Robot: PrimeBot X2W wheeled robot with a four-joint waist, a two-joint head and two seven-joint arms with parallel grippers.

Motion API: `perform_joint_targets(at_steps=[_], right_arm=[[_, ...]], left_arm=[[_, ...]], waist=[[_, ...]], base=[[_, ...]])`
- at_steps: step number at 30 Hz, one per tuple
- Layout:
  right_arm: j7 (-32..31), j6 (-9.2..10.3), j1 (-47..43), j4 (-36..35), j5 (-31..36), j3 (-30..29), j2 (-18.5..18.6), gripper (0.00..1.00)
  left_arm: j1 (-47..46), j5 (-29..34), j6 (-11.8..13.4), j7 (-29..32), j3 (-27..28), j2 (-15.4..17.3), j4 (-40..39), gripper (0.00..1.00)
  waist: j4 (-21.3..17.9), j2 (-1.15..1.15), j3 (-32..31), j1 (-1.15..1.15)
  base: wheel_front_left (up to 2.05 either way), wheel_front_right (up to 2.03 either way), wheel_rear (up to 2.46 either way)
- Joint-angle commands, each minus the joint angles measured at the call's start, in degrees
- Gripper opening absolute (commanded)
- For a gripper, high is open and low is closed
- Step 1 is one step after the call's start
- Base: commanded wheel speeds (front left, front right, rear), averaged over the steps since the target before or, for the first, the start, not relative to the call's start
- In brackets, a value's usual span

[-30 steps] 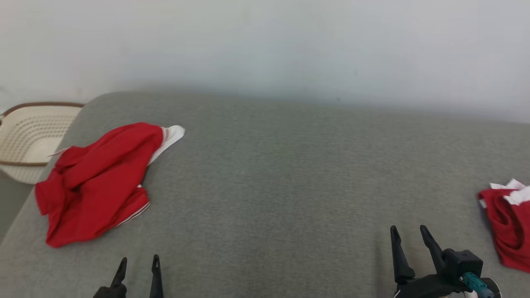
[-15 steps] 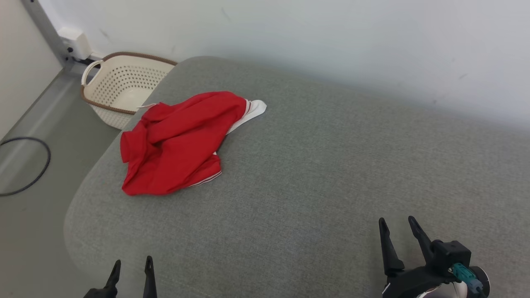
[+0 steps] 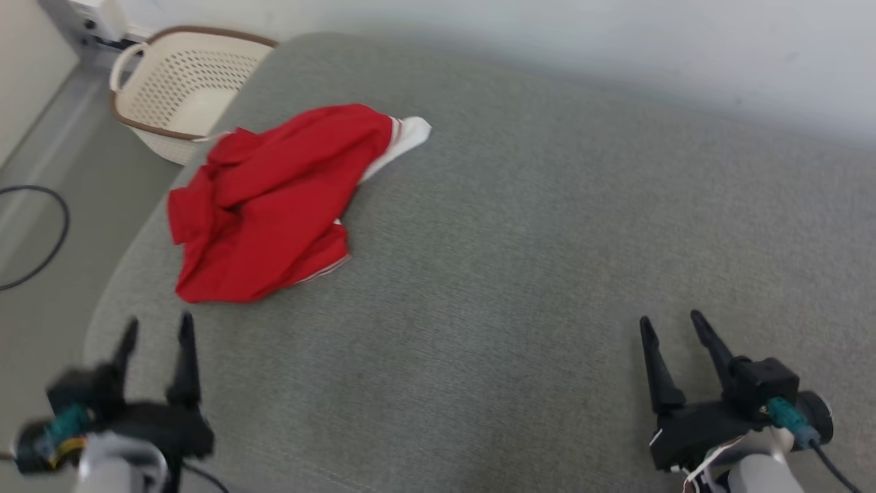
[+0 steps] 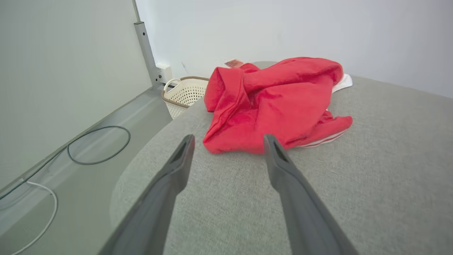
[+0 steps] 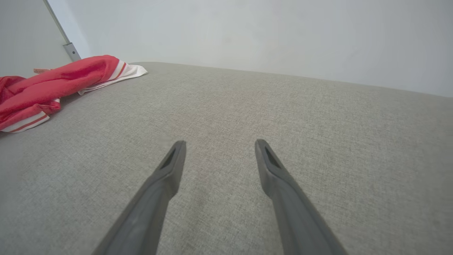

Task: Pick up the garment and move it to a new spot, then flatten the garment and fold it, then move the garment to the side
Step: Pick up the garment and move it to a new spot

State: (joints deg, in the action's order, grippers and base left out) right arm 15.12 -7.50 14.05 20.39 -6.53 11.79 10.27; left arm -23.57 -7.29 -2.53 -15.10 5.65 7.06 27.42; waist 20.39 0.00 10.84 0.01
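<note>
I read the garment (image 3: 267,205) crumpled just beside the basket (image 3: 178,89), not gripped. Left gripper (image 3: 157,320) and right gripper (image 3: 669,318): jaws apart, empty. No step is done yet.

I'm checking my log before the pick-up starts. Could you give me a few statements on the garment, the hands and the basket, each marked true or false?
1. The garment lies crumpled on the grey surface. True.
2. The left hand is shut on the garment. False: it is open and short of the garment's near edge, not touching it.
3. The right hand is open and holds nothing. True.
4. The garment lies in the basket. False: the basket stands on the floor beyond the surface's corner, and the garment is on the surface.
</note>
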Motion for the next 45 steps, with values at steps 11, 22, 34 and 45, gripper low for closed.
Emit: perform_joint_targets(at_steps=[11,22,34,45], right_arm=[[0.0,0.02,4.3,-5.1,0.0,-1.7,1.8,1.00],[0.0,0.02,6.2,-7.8,0.2,-2.5,1.3,1.00],[0.0,0.03,4.5,-7.3,-0.6,-4.1,0.4,0.46],[0.0,0.03,4.1,-6.3,-1.4,-3.6,-1.9,0.40]], left_arm=[[-17.0,0.3,-2.9,-0.1,1.9,8.8,13.6,1.00],[-23.7,-1.1,-0.5,-0.1,4.4,12.3,25.3,1.00],[-23.7,0.1,3.5,-0.1,5.4,11.8,23.7,0.00],[-19.4,3.2,-0.6,-0.1,-0.7,3.3,7.0,0.00]], waist=[[-10.3,0.00,11.2,-0.01],[-15.9,0.00,15.7,-0.01],[-16.1,0.00,14.8,-0.01],[-15.2,0.00,9.7,-0.01]], base=[[0.00,0.00,0.00],[0.00,0.00,0.00],[0.00,0.00,0.00],[0.00,0.00,0.00]])
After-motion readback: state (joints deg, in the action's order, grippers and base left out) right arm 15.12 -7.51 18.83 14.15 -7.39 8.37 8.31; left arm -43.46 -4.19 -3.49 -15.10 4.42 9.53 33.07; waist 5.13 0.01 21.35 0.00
